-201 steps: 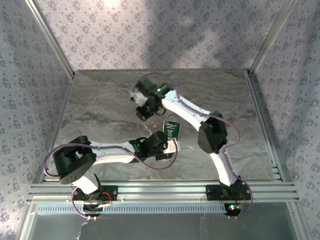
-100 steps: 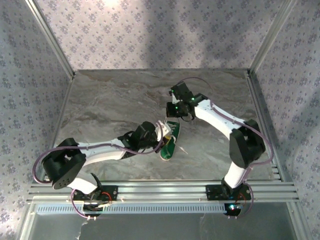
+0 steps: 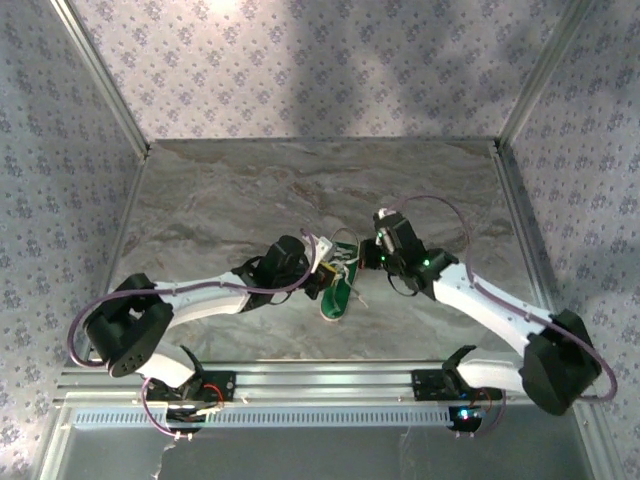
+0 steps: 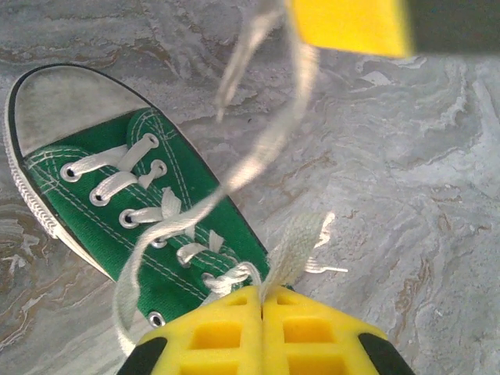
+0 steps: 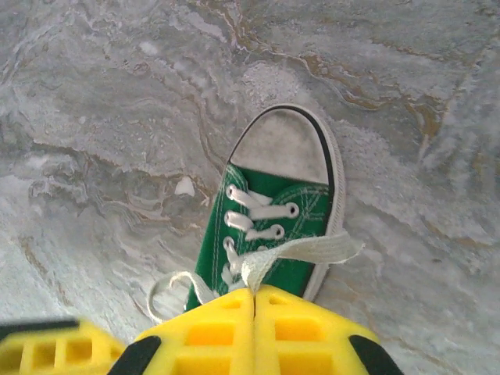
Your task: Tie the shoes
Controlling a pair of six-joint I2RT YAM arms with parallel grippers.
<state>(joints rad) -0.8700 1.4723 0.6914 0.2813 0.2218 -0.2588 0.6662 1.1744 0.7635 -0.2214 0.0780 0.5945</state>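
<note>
green canvas sneaker [image 4: 86, 215], woven cloth laces [image 4: 293, 242], matt marbled tabletop [image 4: 414, 203].

Grey marbled tabletop [image 3: 200, 200], floral-patterned walls [image 3: 300, 60], seemingly aluminium rails [image 3: 320, 378] along near edge.

My left arm [image 3: 205, 298] and right arm [image 3: 495, 308] are smooth white tubular links joined by chunky black joint housings [image 3: 128, 335]. Thin purple cables [image 3: 74, 335] loop alongside each. A small green light [image 3: 427, 263] glows on my right wrist. My left pincer [image 4: 262, 297] has bright yellow plastic finger pads [image 4: 215, 336], moulded with square pockets and edged in black at the corners. My right pincer [image 5: 254, 297] looks the same.
</note>
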